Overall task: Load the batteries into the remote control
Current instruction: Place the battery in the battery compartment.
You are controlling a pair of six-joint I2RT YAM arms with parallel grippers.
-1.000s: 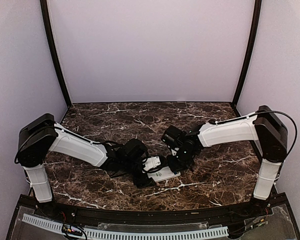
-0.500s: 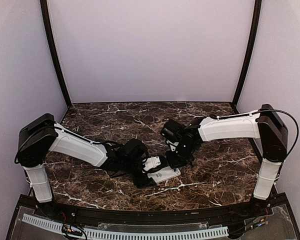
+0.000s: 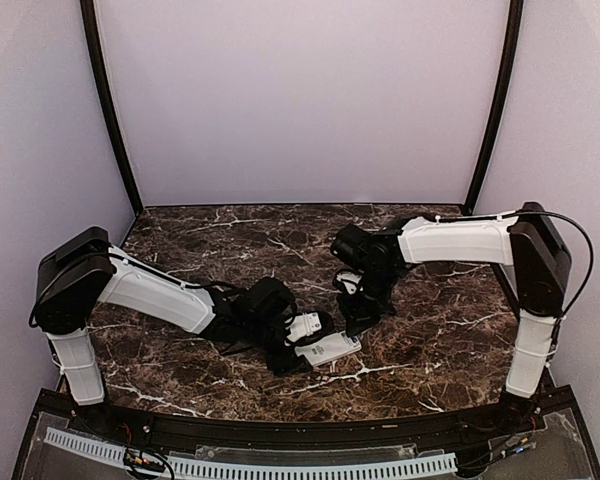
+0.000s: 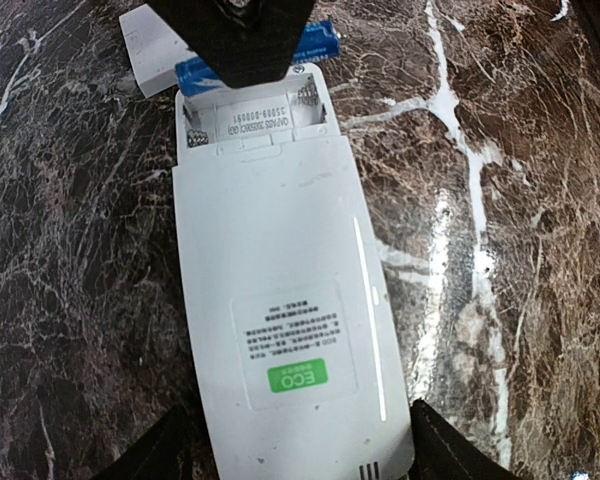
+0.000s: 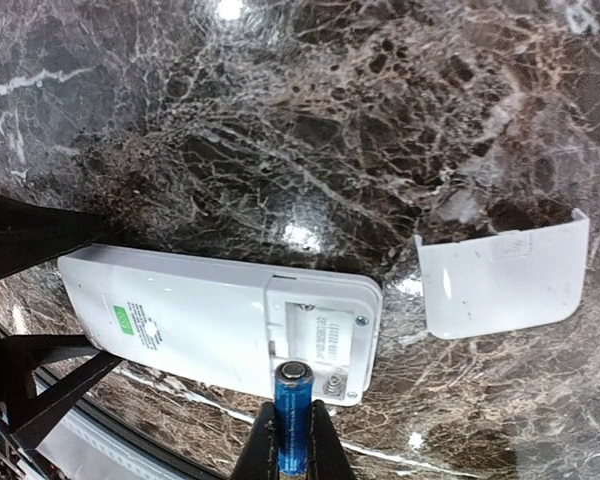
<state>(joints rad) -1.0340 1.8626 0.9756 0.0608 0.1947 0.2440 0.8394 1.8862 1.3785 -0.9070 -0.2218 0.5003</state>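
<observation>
Both right fingers (image 5: 256,458) are pinched shut on a blue battery (image 5: 293,420), holding it by its lower part with its metal end pointing toward the remote control (image 5: 200,320). That end sits right at the edge of the open battery compartment (image 5: 320,335) — whether it touches the plastic cannot be told. The compartment looks bare inside, with a printed label on its floor and metal contacts at its edge.

The remote control lies back-up on the dark marbled table (image 5: 380,120), a green sticker showing near its closed end. In the top view it sits toward the near edge, about midway between left and right, with the right arm reaching in from the right.

The left fingers (image 4: 155,455) stand fairly wide, one on each long side of the remote control at its closed end and pressed against its edges — a grip across its width. From the left wrist view the battery shows as blue on either side of the dark right fingers, just past the open end.

A small white cover piece (image 5: 505,275) lies flat on the table a little beyond that open end, apart from the remote control.
</observation>
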